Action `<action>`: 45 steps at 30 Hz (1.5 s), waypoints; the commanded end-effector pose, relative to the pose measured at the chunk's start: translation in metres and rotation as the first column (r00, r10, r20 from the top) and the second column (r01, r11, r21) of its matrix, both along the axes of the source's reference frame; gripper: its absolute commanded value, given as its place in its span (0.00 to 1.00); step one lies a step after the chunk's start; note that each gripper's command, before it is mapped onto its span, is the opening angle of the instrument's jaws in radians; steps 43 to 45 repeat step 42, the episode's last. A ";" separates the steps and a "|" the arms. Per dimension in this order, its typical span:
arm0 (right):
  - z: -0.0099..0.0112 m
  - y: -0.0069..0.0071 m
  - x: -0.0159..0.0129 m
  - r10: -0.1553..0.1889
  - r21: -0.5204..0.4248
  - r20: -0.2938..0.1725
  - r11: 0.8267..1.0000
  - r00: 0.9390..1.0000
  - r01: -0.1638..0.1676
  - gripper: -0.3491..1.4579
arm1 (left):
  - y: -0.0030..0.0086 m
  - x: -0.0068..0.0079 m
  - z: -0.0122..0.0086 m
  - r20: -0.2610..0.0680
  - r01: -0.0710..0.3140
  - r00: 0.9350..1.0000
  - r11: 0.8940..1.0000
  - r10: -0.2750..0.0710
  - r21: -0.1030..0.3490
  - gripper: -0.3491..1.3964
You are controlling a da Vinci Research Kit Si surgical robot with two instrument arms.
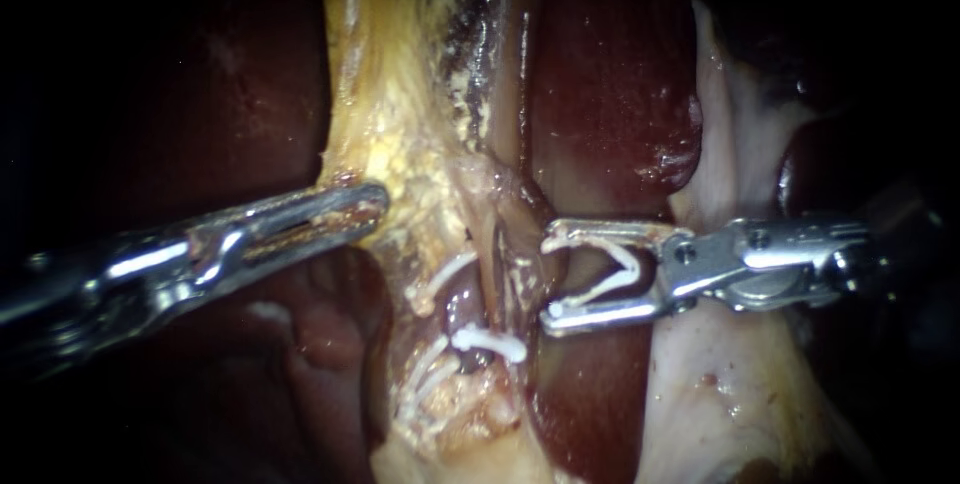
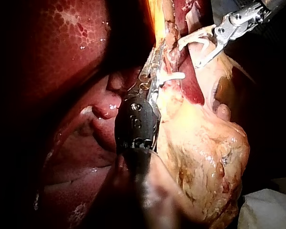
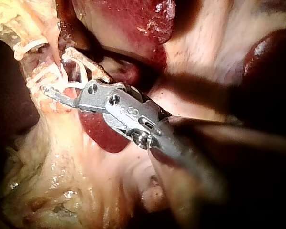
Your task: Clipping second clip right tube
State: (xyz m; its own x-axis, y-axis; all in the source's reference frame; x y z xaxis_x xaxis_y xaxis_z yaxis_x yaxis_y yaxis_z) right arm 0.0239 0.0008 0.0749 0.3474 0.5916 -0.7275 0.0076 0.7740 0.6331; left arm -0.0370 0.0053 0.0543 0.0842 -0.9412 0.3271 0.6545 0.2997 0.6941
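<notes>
Jaws of right instrument [image 1: 548, 280] around white clip [image 1: 630, 266] (spread) — beside tube [image 1: 498, 254]

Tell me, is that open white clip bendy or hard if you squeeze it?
Probably springy rather than floppy: the open clip holds a crisp V shape in the right instrument. Likely very light, being so thin. Possibly slippery, since the tissue around glistens wet.
</notes>
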 end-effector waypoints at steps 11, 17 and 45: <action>0.0047 -0.0016 0.0048 -0.018 0.082 0.003 0.996 1.000 0.018 0.53 | -0.0002 -0.0001 -0.0009 0.004 0.002 1.000 1.000 -0.002 -0.007 0.00; 0.0049 -0.0018 0.0064 -0.014 0.109 -0.017 0.994 1.000 0.016 0.52 | -0.0003 -0.0001 -0.0009 0.004 0.003 1.000 1.000 -0.003 -0.007 0.00; 0.0035 -0.0007 0.0036 0.023 0.299 0.074 0.953 0.997 -0.044 0.00 | -0.0003 -0.0002 -0.0009 0.004 0.003 1.000 1.000 -0.003 -0.007 0.00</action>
